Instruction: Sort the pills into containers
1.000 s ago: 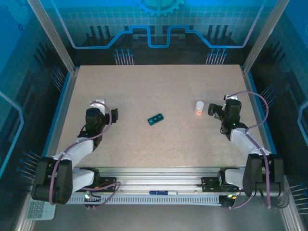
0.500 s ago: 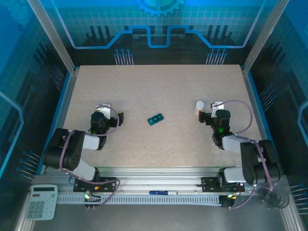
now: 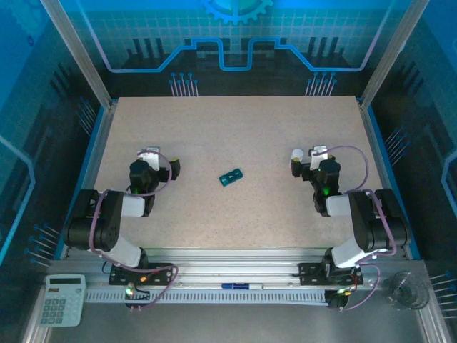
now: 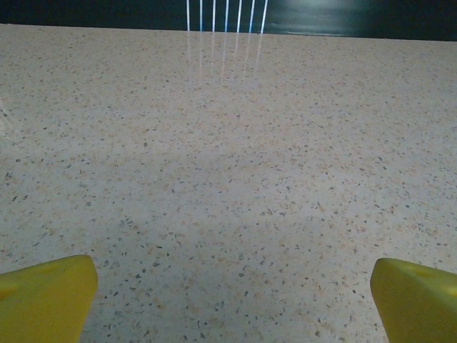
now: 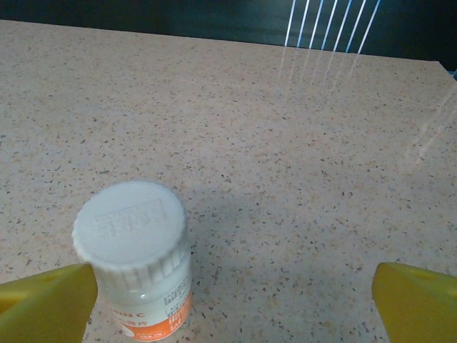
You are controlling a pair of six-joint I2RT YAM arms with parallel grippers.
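Observation:
The teal-green pill box [image 3: 230,176], the containers, lies in the middle of the table, apart from both arms. A white pill bottle [image 3: 296,158] with a ribbed white cap and an orange label [image 5: 136,250] stands upright just ahead of my right gripper's left finger [image 5: 46,300]. My right gripper [image 5: 232,304] [image 3: 308,161] is open, low over the table, with the bottle not yet between its jaws. My left gripper [image 4: 232,300] [image 3: 160,164] is open over bare tabletop, its yellow fingertips [image 4: 46,296] far apart. No loose pills are visible.
The speckled table [image 3: 235,128] is fenced by an aluminium frame with blue edging. A calculator [image 3: 62,299] lies off the table at the near left. A pen [image 3: 235,286] rests on the front rail, and a clear glass [image 3: 403,289] stands at the near right.
Both arms have folded down low. The right gripper has shifted left, up to the pill bottle. The left gripper has stayed near its spot. Both have stayed open.

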